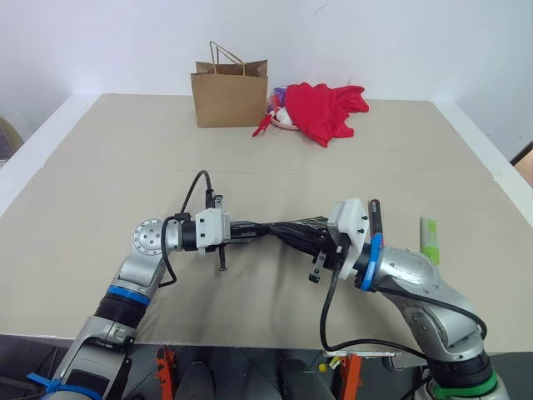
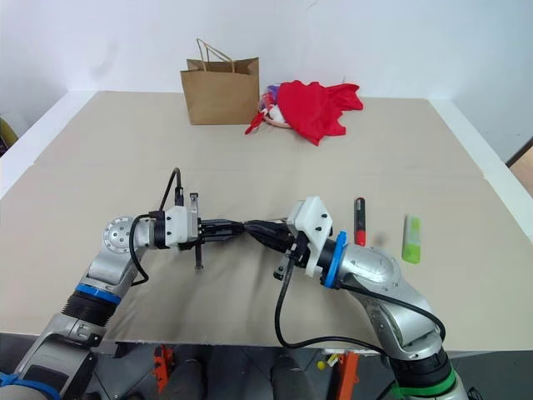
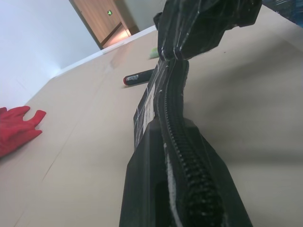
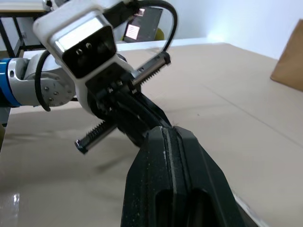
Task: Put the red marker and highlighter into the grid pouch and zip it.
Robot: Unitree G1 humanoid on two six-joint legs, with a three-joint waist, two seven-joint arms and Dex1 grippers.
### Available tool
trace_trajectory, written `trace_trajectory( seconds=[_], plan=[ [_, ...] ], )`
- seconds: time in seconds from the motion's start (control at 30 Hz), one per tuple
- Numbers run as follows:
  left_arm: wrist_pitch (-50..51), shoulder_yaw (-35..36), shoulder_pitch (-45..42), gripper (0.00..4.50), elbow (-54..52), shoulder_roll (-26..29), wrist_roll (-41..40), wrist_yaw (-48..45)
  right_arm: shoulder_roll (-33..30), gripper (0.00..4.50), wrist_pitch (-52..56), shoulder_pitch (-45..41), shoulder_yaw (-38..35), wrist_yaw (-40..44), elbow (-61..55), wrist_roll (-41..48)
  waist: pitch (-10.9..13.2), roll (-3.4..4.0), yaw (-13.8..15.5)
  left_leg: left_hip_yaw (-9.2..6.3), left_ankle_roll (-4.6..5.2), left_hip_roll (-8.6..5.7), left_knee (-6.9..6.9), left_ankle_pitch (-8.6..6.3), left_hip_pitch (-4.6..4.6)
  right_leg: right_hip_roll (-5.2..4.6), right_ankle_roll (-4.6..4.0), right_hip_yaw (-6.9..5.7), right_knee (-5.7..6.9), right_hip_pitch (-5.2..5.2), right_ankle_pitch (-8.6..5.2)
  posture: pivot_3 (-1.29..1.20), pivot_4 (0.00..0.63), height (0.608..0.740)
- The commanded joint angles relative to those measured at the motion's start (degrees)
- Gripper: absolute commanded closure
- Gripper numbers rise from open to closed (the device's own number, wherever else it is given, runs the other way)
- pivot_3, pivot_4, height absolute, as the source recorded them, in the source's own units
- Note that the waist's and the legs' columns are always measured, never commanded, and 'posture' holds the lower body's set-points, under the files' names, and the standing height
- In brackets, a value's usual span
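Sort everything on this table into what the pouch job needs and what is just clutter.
Job:
- grid pouch, held off the table between left hand and right hand
- red marker
- highlighter

Clutter:
- brown paper bag
- red cloth bundle

- Left arm (image 1: pixel 137 271): silver-grey metal links, a round silver joint cap ringed with small screws, and a blue band lower down.
- White boxy camera housing (image 1: pixel 212 227) at the left wrist; a black cable loops from it back to the arm.
- Right arm (image 2: pixel 375 279): the same silver-grey shell, a blue ring behind its white wrist housing (image 2: pixel 312 229), a green band near the base.
- Black cable hangs in a loop beneath the right forearm.
- Fingers (image 4: pixel 175 184) on both: matt black plastic.
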Motion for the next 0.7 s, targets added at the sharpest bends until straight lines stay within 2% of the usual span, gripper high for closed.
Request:
trace_trajectory(
  seconds=[0.03, 0.7],
  plan=[
    [-0.7, 0.5, -1.7, 4.50, -0.7, -0.4, 0.0, 0.4, 1.3, 4.43, -0.8, -3.0, 1.3, 0.2, 0.7, -0.5, 0.0, 0.00, 0.0, 0.00, 0.00, 0.00, 0.00, 0.00, 0.00, 0.00, 0.00, 0.00, 0.00, -0.01, 0.00, 0.00, 0.150, 0.740],
    [-0.8, -0.2, -1.3, 4.50, -1.7, -2.6, 1.2, 1.3, 7.3, 4.43, -1.1, -9.1, 7.5, 1.3, 6.9, -3.2, 0.0, 0.00, 0.0, -0.04, 0.00, 0.00, -0.02, 0.00, -0.04, 0.00, -0.06, -0.05, 0.02, -0.03, 0.01, 0.00, 0.150, 0.740]
  ],
)
